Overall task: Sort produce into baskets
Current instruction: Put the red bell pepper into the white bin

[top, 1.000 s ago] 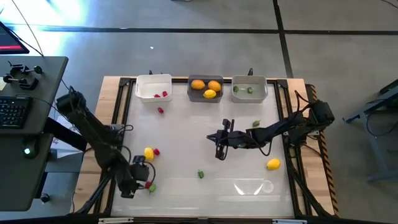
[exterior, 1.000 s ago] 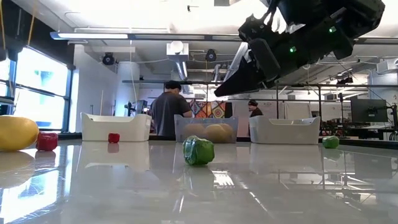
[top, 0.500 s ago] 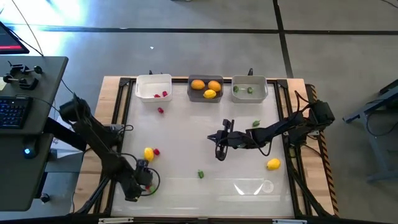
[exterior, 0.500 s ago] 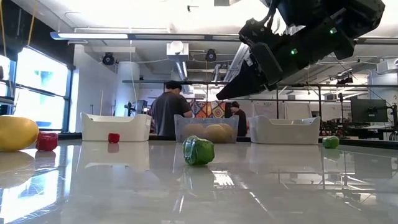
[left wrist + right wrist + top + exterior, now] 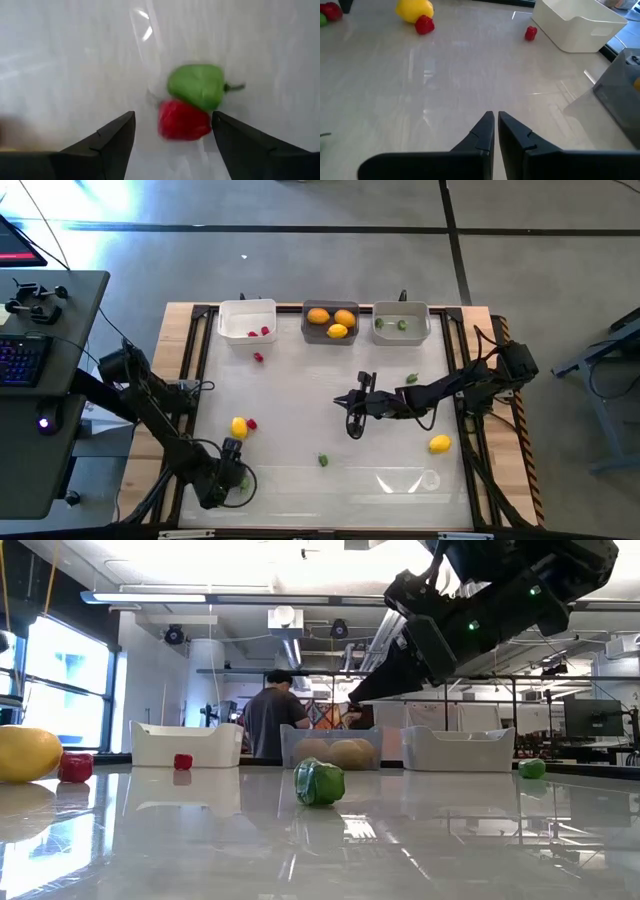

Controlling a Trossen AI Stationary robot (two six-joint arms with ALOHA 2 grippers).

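Observation:
My left gripper (image 5: 226, 472) is open near the table's front left. In the left wrist view it (image 5: 172, 145) stands over a red piece (image 5: 184, 120) that touches a green pepper-like piece (image 5: 197, 86), both lying on the table; the fingers stand on either side of the red piece, apart from it. My right gripper (image 5: 352, 423) is shut and empty above mid-table. The white basket (image 5: 248, 321), the dark grey basket (image 5: 331, 323) with orange and yellow fruits, and the light grey basket (image 5: 401, 324) with green bits stand in a row at the far edge.
Loose on the table are a yellow fruit (image 5: 239, 427) with a red bit (image 5: 251, 422) beside it, a red bit (image 5: 258, 357) by the white basket, a green piece (image 5: 323, 460), a green bit (image 5: 412, 380) and a yellow fruit (image 5: 439, 444). People stand in the room behind (image 5: 268, 715).
My left gripper has gone toward the table's near edge and a little to the right, over the red and green pieces, staying open.

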